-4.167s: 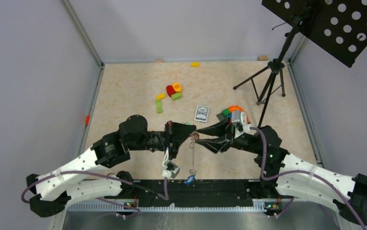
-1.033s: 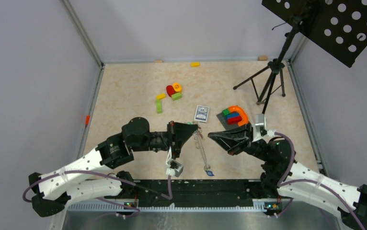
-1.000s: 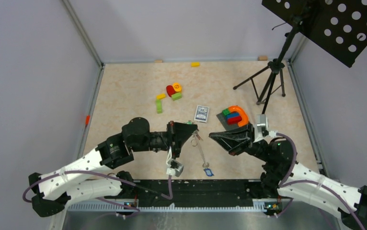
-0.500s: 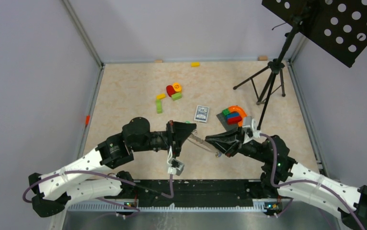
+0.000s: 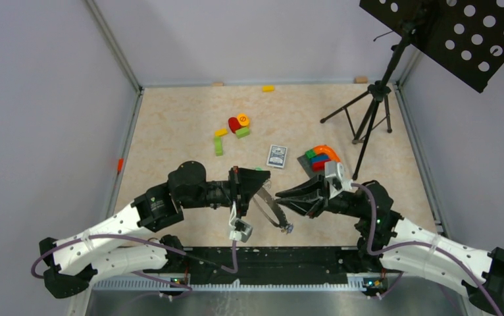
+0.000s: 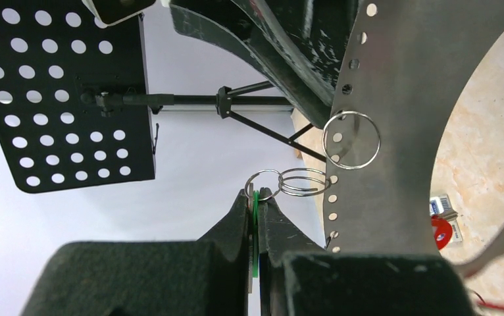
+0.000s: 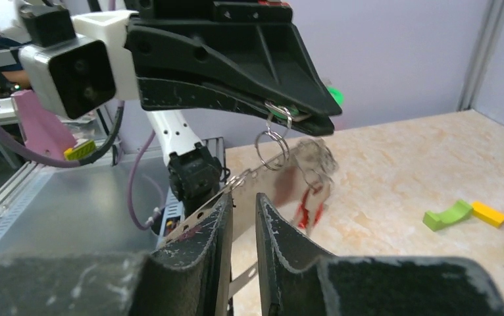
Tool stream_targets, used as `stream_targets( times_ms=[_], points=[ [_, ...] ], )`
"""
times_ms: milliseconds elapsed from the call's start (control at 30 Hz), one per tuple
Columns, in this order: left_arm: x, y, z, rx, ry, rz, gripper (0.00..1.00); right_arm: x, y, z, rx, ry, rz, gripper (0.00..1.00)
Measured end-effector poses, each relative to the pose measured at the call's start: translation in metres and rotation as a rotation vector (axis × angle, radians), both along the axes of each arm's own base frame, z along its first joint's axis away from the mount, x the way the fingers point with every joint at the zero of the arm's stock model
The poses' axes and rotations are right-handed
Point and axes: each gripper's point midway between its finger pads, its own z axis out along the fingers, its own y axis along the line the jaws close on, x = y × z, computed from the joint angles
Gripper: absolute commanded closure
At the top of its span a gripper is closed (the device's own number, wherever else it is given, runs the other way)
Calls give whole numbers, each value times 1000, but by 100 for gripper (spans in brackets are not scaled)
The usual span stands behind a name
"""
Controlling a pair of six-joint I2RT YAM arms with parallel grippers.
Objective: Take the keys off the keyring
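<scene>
The keyring (image 6: 394,131), a grey band with holes, hangs over the table (image 5: 170,131). Blurred red keys (image 7: 308,205) hang beside it. The left jaws are closed on a green tag (image 6: 255,220) joined to small rings (image 6: 299,182). The right jaws stand narrowly apart, with the band passing between them.

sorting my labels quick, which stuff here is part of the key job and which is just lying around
Job: keyring, green key tag in left end effector, red-tagged keys.
Lying about: toy blocks, card box, orange arch block, music stand.
</scene>
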Motion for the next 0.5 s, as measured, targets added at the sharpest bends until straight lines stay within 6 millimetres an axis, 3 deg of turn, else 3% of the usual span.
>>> stream_targets(
  times_ms=[233, 500],
  points=[
    [0, 0, 0, 0, 0, 1, 100, -8, 4, 9, 40, 0, 62, 74],
    [-1, -1, 0, -1, 2, -9, 100, 7, 4, 4, 21, -6, -21, 64]
  ],
)
